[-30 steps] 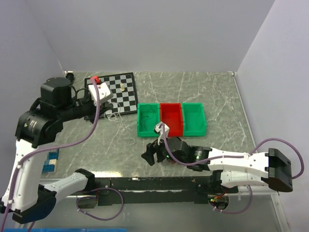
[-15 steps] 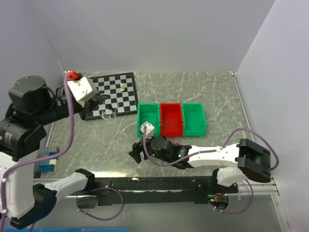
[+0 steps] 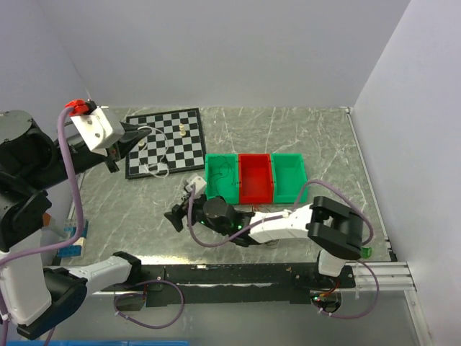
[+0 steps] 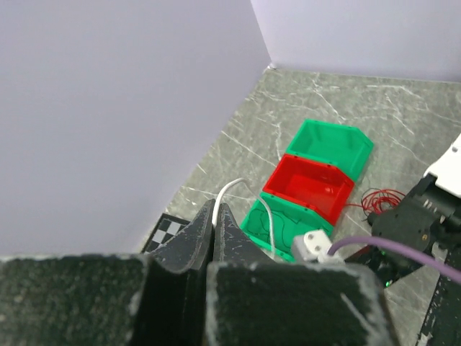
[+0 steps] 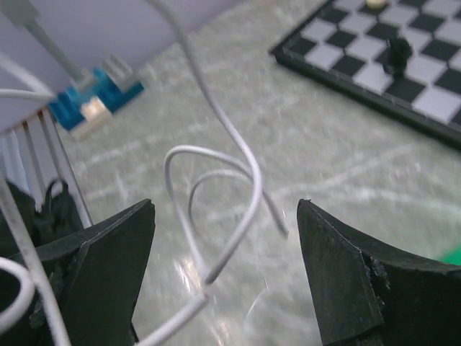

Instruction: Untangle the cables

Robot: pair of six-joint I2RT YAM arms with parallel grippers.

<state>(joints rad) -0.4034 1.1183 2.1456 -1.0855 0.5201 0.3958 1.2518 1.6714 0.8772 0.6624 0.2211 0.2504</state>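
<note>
The left gripper is raised at the upper left of the overhead view, above the left edge of the chessboard. Its jaws are closed on one end of the white wire. The left wrist view shows the two fingers pressed together, with the wire emerging from between the tips and arcing toward the right of the frame. In the overhead view, this wire hangs down across the chessboard and ends in a small loop at the board's lower edge. The right gripper is at the lower centre-left of the overhead view, low over the table, below the chessboard and to the left of the bins. Its jaws are spread wide and grip nothing. In the right wrist view, the loops of white wire sit in the gap between the two fingers, apart from both. Whether the loops rest on the table cannot be determined. The red tangle appears at the right of the left wrist view, lying on the table just beside the red bin and against the dark body of the right arm. The overhead view does not show it clearly. The red bin stands between two green bins, and the three touch in a row at the centre of the overhead view. A blue block lies at the lower left of the table, and a dark chess piece stands on the chessboard.
</note>
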